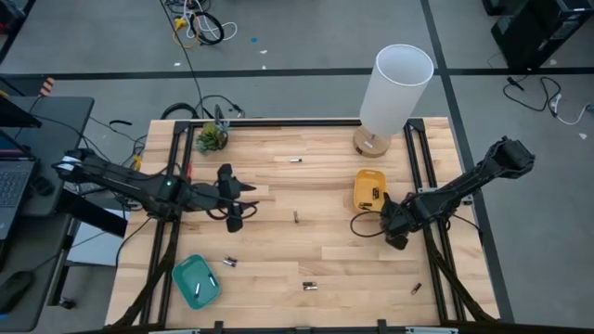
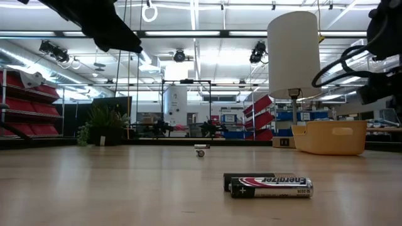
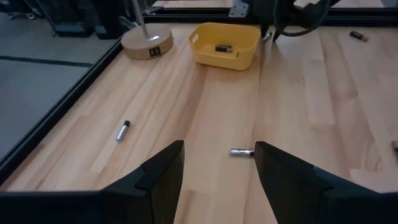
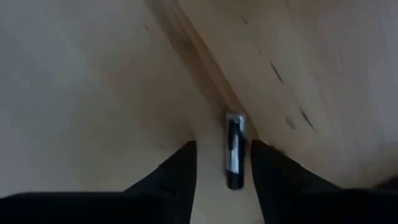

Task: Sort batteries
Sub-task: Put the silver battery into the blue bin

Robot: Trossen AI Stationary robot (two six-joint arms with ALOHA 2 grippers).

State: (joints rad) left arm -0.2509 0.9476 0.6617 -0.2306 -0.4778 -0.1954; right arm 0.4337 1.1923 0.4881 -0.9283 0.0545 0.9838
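Right gripper (image 4: pixel 221 163) low over the table with a battery (image 4: pixel 234 149) lying between its parted fingers, just beside the yellow tray (image 1: pixel 369 190).

Down at table height, the nearest pair of batteries (image 2: pixel 269 185) lies side by side, and the front one's label reads "Energizer" with a plus mark at one end. The right fingers stand apart either side of their battery, not clamped on it. Over on the left, the left gripper (image 3: pixel 217 165) hovers mid-table, fingers spread, holding nothing, a silvery battery (image 3: pixel 241 151) on the wood just ahead. Two batteries sit in the yellow tray, two (image 1: pixel 199 290) in the teal tray (image 1: pixel 188 274). Others lie scattered on the wooden table (image 1: pixel 316 250). A white lamp (image 1: pixel 393 88) stands behind the yellow tray.
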